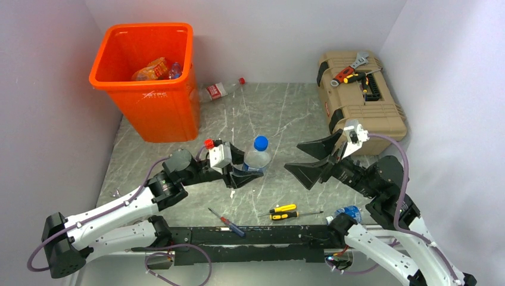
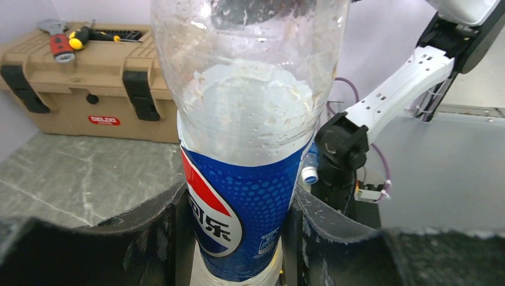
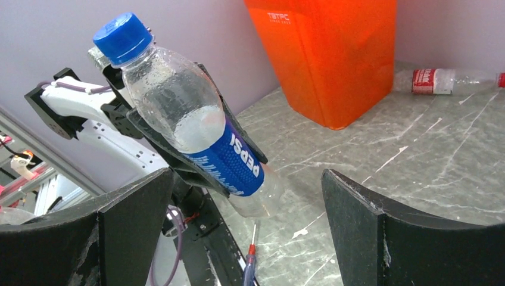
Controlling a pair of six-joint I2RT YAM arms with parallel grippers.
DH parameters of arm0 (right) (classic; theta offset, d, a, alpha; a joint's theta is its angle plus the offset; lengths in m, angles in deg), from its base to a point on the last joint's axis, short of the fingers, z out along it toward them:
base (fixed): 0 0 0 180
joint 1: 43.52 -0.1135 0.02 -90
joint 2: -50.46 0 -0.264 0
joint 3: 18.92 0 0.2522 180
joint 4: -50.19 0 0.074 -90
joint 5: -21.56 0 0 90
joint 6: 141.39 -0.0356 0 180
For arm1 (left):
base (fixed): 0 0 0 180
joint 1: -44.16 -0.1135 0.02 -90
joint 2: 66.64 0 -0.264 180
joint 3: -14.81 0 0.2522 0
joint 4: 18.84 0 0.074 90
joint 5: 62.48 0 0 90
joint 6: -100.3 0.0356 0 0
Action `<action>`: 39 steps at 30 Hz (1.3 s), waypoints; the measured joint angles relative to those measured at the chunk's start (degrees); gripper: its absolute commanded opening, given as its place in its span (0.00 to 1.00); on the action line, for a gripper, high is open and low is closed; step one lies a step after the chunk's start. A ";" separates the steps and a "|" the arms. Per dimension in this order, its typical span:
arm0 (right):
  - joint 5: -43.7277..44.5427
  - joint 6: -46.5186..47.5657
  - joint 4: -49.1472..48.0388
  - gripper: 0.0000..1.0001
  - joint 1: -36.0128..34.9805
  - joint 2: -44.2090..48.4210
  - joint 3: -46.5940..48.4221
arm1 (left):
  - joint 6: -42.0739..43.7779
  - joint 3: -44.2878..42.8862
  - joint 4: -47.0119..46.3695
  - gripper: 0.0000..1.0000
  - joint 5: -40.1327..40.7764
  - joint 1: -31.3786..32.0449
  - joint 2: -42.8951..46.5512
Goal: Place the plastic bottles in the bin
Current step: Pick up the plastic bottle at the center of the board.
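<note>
Mid-frame, left fingers (image 2: 149, 235) clamp the clear blue-capped plastic bottle (image 1: 257, 158) at its label: probably empty, light, crushable; right fingers (image 3: 381, 232) apart.

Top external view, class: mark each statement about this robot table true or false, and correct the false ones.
1. The left gripper is shut on the clear plastic Pepsi bottle with the blue cap. True.
2. The right gripper holds a bottle. False: its jaws stand open and empty.
3. The tall bright-orange plastic bin is empty. False: crumpled bottles lie inside.
4. A clear red-labelled bottle lies on the grey marbled table beside the bin. True.
5. The tan toolbox has a bare lid. False: hand tools lie on it.
</note>
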 measured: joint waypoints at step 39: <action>-7.19 -2.03 -27.74 0.33 -6.16 -14.14 -8.09 | -17.55 -6.69 6.78 1.00 2.60 0.02 2.99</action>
